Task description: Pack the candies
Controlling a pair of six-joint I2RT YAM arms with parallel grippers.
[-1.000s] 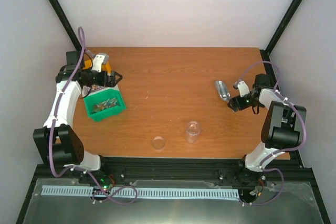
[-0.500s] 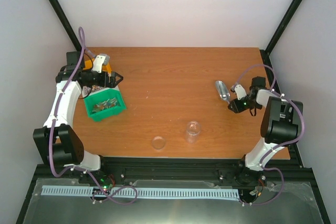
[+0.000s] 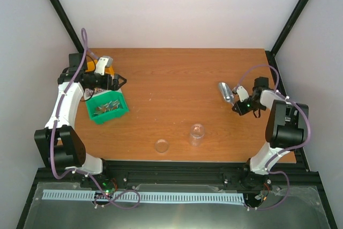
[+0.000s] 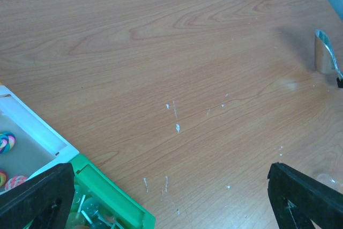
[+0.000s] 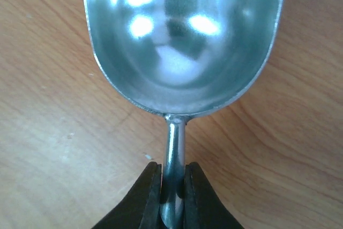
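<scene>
R fingers (image 5: 147, 199) clenched on scoop (image 5: 182, 41) | scoop crept inward from desk (image 3: 171, 79) right edge | L fingers (image 4: 37, 199) released | candies (image 3: 106, 107) unscooped

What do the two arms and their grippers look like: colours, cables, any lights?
Both the left arm and the right arm have white links, black joints and a loose lilac cable. The left wrist carries an orange block, and a green light glows near the right wrist. All fingers are black.

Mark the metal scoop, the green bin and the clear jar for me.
metal scoop (image 5: 185, 41): right wrist view, inside of its bowl.
green bin (image 3: 113, 117): top view, its near wall.
clear jar (image 3: 197, 134): top view, its side.
</scene>
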